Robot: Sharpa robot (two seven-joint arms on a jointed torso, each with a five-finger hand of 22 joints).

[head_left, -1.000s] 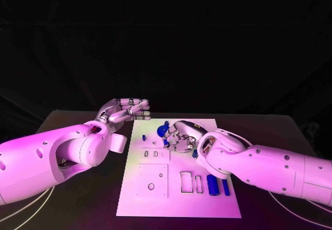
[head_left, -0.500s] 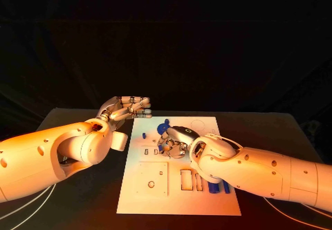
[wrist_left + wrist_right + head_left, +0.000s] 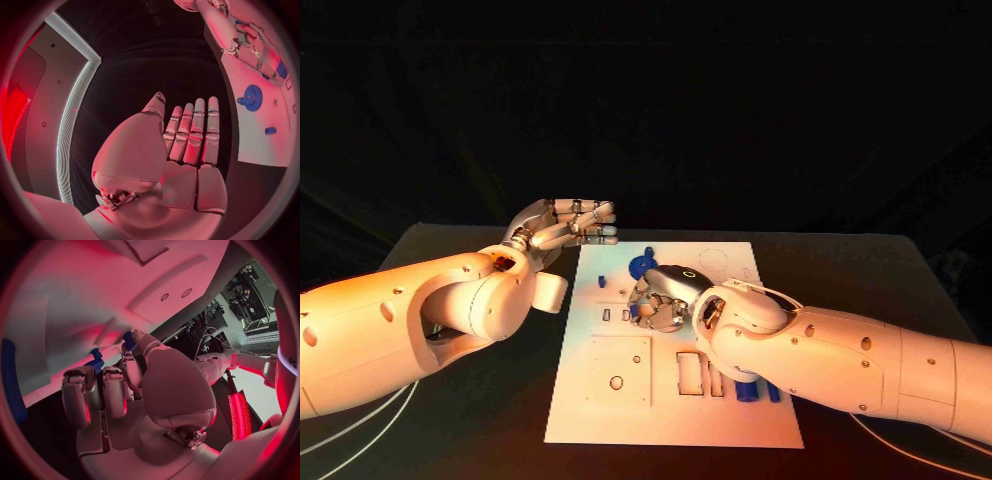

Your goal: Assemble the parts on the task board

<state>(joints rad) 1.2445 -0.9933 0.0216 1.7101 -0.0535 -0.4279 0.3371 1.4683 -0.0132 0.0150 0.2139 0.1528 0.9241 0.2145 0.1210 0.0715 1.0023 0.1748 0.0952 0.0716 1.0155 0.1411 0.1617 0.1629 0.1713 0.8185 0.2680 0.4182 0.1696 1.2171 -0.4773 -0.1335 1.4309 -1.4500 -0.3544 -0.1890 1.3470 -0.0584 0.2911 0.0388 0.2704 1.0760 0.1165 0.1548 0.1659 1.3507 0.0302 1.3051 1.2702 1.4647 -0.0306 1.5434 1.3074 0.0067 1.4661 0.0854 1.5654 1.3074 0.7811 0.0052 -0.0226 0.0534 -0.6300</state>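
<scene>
Change: since one second ago the right hand (image 3: pixel 661 297) has been drawn a little toward the robot along the task board (image 3: pixel 625 415); the left hand (image 3: pixel 564 228) has stayed where it was.
Right hand: it is held low over the far middle of the board, the fingers bent downward. In the right wrist view a small blue part (image 3: pixel 95 362) is seen at the fingertips (image 3: pixel 128 345), but it cannot be told whether it is pinched or only touched.
Left hand: it is raised beside the far left corner of the board, released, the fingers straight and side by side, nothing held.
Blue gear (image 3: pixel 640 266): it is seen on the board just beyond the right hand.
Blue bars (image 3: pixel 747 391): they are lying on the board under the right forearm, on the near side of that hand.
Board: it is lying flat on the black table (image 3: pixel 877 270), between the two arms.
</scene>
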